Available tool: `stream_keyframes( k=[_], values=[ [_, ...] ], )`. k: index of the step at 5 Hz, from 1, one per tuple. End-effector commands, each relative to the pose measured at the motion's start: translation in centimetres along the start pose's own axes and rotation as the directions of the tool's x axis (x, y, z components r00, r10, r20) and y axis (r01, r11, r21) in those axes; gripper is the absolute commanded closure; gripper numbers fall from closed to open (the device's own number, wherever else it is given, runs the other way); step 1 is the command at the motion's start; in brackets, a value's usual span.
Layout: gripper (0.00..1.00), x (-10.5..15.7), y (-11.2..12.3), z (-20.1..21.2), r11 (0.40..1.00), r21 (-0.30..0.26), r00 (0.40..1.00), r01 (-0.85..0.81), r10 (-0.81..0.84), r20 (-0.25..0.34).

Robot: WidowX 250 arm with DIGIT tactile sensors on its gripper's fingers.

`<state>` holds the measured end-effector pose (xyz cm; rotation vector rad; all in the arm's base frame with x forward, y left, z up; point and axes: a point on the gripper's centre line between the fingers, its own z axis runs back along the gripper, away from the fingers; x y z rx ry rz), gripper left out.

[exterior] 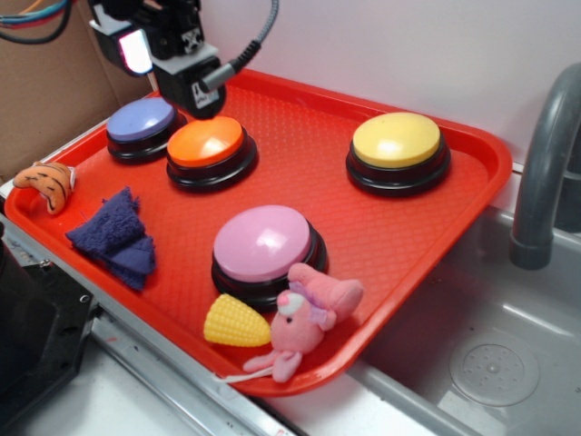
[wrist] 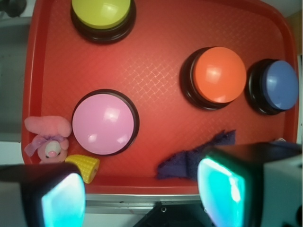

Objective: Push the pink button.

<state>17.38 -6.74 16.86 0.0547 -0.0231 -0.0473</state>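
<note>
The pincer [exterior: 201, 91] hangs high above the long edge of the red tray [exterior: 472, 191], between the blue cloth and the pink button, touching neither as far as the exterior view shows. In the wrist view its two pads [wrist: 220, 189] stand well apart at the lower edge of the picture with nothing between them, so the pincer is wide and empty. The pink button [exterior: 263, 243] sits a short way from the pincer, with the orange button off to the other side; in the wrist view the pink button [wrist: 104, 123] lies ahead and to the left of the pads, not under them. Beside it crowd a pink plush toy [exterior: 304, 318] and a yellow toy corn [exterior: 236, 322], both touching or nearly touching its black base. A blue cloth [exterior: 113, 236] lies to one side, and a yellow button [exterior: 397, 141] stands apart on the other side of the tray. By my judgement the task is at the approach step: nothing has been pressed yet. The next move calls for carrying the pincer a short way ahead and left until it is centred over the pale pink dome, then lowering straight down, preferably with the pads drawn together, short of the plush toy.
</note>
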Motion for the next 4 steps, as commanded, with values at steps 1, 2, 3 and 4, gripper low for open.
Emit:
stream_keyframes(
  k=[1, 2, 3, 4],
  values=[
    [0.0, -0.1, -0.1, 2.7, 1.0, 0.004, 0.998, -0.021, 0.021, 0.054],
    [0.0, -0.8, 0.1, 3.4, 0.999, 0.007, 0.997, -0.047, 0.046, 0.066],
    [0.0, -1.2, 0.2, 3.8, 0.999, -0.006, 0.994, -0.049, 0.05, 0.096],
    [0.0, -1.2, 0.2, 3.8, 0.999, 0.016, 0.994, -0.048, 0.046, 0.098]
  ],
)
